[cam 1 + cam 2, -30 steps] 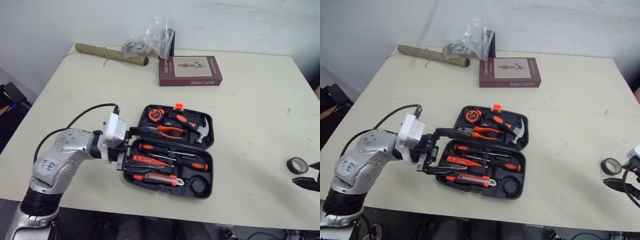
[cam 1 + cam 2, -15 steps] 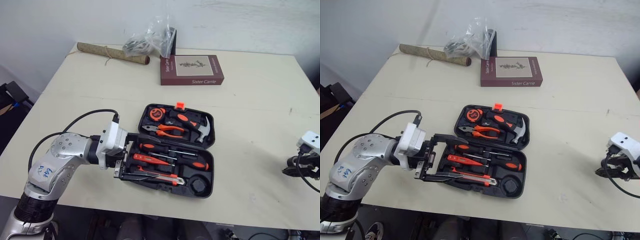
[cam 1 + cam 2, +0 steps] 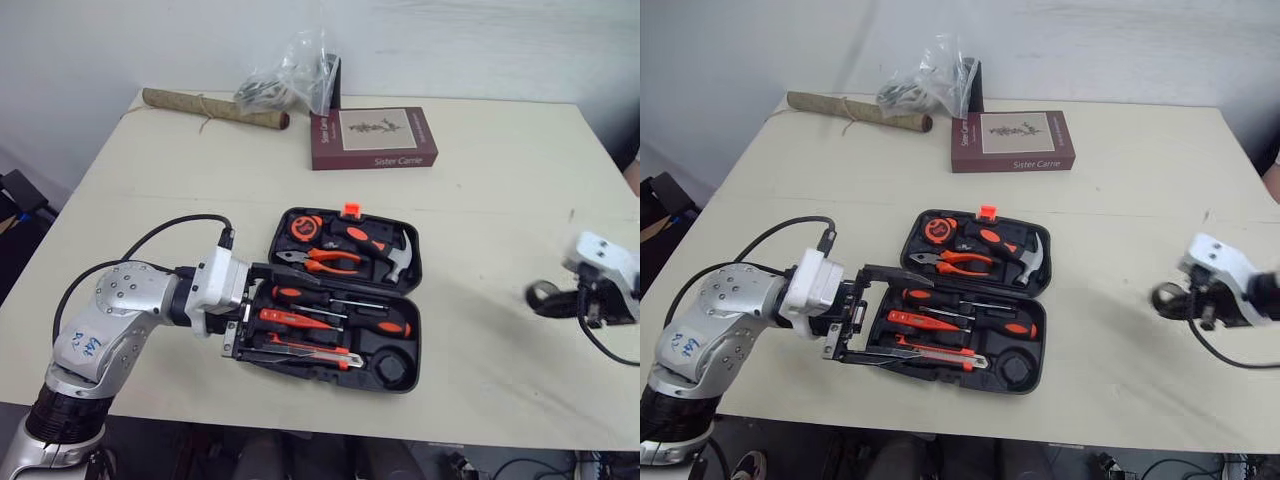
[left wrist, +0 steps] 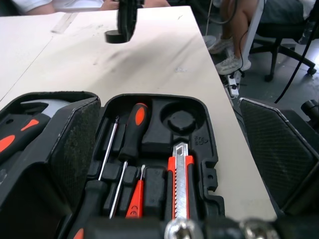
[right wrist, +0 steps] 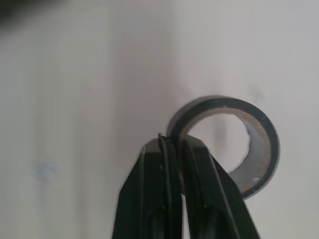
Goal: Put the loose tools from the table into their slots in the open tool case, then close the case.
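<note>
An open case [image 3: 411, 345] lies flat near the front of the table [image 3: 500, 190]; its far half holds a tape measure [image 3: 305, 228], pliers [image 3: 325, 262] and a hammer [image 3: 385, 252]; its near half holds screwdrivers [image 3: 335, 300], a knife [image 3: 312, 350] and, at the right end, a bare round recess [image 3: 392, 368]; the left gripper [image 3: 905, 318] sits at the case's left end with its fingers [image 4: 75, 144] spread wide, one lying along the line between the two halves and the other along the case's near edge, so that the left end of the near half lies between them; they hold nothing; well to the right of the case, near the table's right edge, the right gripper [image 5: 174, 147] has its own fingers pinched shut on the wall of a roll of black tape [image 5: 222, 102]; the tape sticks out from the fingertips on the side toward the case; whether it touches the table cannot be told; in the left wrist view the tape appears far beyond the recess, over the tabletop, and the knife lies lengthwise in the near half beside the screwdrivers; at the table's far edge a dark red book [image 3: 372, 138] lies flat, a clear bag [image 3: 290, 75] just behind its left corner and a brown roll [image 3: 210, 108] tied with string to the left of the bag; beyond the table, in the left wrist view, a seated person's legs [image 4: 239, 20] show beside an office chair [image 4: 286, 20].
</note>
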`<state>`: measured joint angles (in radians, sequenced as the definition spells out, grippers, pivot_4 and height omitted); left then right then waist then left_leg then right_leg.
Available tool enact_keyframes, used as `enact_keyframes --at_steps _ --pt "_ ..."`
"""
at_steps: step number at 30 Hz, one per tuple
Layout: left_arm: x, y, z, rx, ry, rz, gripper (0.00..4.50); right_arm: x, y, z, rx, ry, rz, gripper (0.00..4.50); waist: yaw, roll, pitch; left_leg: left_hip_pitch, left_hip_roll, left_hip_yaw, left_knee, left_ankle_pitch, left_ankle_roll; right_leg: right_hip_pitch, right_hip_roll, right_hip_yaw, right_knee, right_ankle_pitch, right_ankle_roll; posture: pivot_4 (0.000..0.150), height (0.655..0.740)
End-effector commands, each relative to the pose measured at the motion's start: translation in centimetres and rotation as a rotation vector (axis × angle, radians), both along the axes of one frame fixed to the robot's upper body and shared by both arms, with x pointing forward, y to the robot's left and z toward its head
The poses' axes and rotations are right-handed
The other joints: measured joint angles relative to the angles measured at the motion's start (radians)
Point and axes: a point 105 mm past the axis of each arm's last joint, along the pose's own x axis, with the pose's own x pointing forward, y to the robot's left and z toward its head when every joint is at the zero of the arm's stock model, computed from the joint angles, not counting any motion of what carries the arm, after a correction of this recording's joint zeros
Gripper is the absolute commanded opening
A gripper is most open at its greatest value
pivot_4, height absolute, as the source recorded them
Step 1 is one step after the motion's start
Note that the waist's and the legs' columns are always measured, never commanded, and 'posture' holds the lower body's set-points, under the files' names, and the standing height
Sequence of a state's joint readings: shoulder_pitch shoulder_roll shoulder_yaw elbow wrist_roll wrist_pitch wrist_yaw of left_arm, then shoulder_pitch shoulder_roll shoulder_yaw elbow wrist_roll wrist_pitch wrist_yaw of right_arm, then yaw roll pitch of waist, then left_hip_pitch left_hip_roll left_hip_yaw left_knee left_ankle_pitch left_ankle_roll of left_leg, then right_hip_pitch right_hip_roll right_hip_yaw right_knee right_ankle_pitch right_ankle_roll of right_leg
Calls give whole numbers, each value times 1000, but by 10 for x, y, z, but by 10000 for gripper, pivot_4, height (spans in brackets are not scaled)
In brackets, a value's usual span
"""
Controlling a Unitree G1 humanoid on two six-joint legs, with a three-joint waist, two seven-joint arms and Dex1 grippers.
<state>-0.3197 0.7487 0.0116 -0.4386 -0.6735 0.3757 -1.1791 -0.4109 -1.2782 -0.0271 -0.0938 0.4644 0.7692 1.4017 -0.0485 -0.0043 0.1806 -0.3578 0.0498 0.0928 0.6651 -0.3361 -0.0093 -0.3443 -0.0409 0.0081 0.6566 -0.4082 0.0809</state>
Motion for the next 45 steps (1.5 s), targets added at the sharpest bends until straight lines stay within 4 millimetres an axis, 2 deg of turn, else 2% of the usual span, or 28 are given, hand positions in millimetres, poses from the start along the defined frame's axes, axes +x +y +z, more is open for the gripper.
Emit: enact_keyframes --at_steps 1,4,6,8,10,12,17,27,35,39,41,43,45 --pt "0 3 14 -5 -77 -21 45000 -38 73 15 168 118 273 136 3 -2 1 0 0 -1 0 0 0 0 0 -1 0 0 0 1500 7400" --pt "4 6 10 40 -105 -19 45000 -64 101 0 133 179 456 136 22 -3 1 -3 -1 -3 1 -1 1 0 -1 -1 -2 0 0 1500 7400" --pt "4 9 4 76 -111 -20 45000 -72 120 -2 196 193 533 136 23 -4 0 -10 -3 -5 4 -2 3 -3 -2 -1 -2 0 0 1500 7400" --pt "4 11 2 85 -96 -13 45000 -78 127 -15 172 203 590 136 20 -4 1 -15 -3 -5 10 -3 6 -6 -3 -1 1 1 2 1500 7400" --pt "4 13 -1 100 -96 -9 45000 -77 124 -35 79 190 610 136 21 -4 0 -20 -3 -5 15 -5 8 -9 -4 -1 3 1 2 1500 7400" --pt "3 13 -2 104 -96 -6 45000 -74 122 -46 30 172 613 136 21 -5 1 -20 -4 -6 16 -5 9 -9 -5 -2 2 1 2 1500 7400" --pt "3 12 -3 103 -92 11 45000 -66 120 -60 -50 134 611 136 13 -5 1 -19 -3 -6 17 -5 8 -10 -5 -2 3 1 2 1500 7400" --pt "1 10 -6 98 -83 35 45000 -52 112 -70 -192 90 591 136 13 -5 1 -19 -3 -6 17 -5 8 -11 -4 -2 4 1 2 1500 7400" --pt "1 10 -6 94 -86 55 45000 -45 117 -80 -244 75 573 136 14 -6 0 -19 -3 -6 18 -5 8 -10 -5 -2 4 1 2 1500 7400" --pt "0 10 -6 90 -83 68 45000 -56 116 -79 -224 143 599 136 13 -7 -1 -19 -3 -6 18 -5 8 -10 -5 -2 4 1 2 1500 7400" --pt "0 12 -7 93 -77 75 45000 -57 117 -76 -197 131 618 8748 14 -7 -1 -18 -3 -6 18 -5 8 -10 -5 -2 4 1 2 1500 7400" --pt "0 15 -7 100 -75 90 45000 -57 123 -64 -101 97 655 16748 19 -7 -1 -19 -3 -6 18 -5 8 -10 -5 -2 4 1 2 1500 7400" --pt "1 18 -8 103 -74 102 45000 -59 121 -57 -71 85 684 16748 20 -7 -1 -19 -4 -6 18 -5 8 -10 -5 -2 4 1 2 1500 7400"
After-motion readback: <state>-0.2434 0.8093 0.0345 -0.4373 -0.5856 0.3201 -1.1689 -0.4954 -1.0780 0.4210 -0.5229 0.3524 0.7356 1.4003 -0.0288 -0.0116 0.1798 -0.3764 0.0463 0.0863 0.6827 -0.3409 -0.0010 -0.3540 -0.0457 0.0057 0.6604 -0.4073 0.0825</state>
